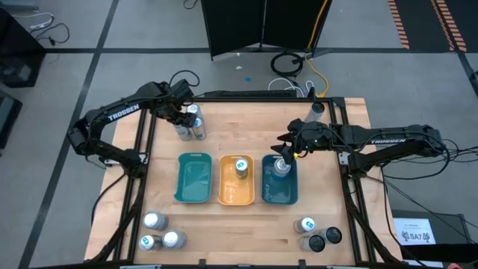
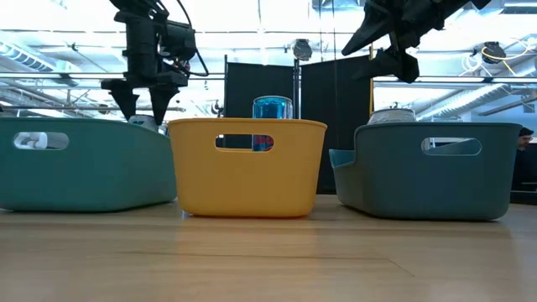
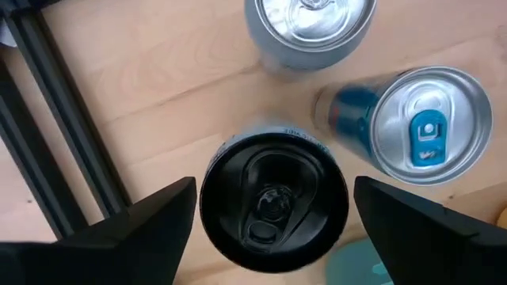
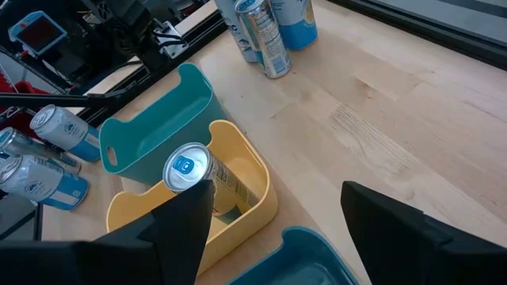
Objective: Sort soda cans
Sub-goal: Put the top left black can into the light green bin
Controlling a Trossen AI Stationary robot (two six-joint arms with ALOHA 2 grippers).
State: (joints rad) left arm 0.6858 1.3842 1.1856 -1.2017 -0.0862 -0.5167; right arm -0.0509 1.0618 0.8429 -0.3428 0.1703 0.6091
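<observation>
A black-topped soda can (image 3: pixel 273 198) stands upright on the wood at the table's far left. My left gripper (image 1: pixel 181 118) hangs over it pointing down, open, with a finger (image 3: pixel 150 229) on either side and a gap at each. Beside it stand a silver-topped can (image 3: pixel 309 24) and a can with a blue tab (image 3: pixel 424 123). My right gripper (image 1: pixel 287 146) is open above the blue tray (image 1: pixel 280 196), which holds a silver can (image 1: pixel 281 166). The orange tray (image 1: pixel 237 196) holds a blue-tabbed can (image 4: pixel 188 168). The teal tray (image 1: pixel 194 179) shows no can.
Three cans (image 1: pixel 154 221) stand at the near left corner and three more (image 1: pixel 317 243) at the near right. One can (image 1: pixel 317 108) stands at the far right edge. Black frame rails (image 1: pixel 142 149) run along both table sides. Bare wood lies in front of the trays.
</observation>
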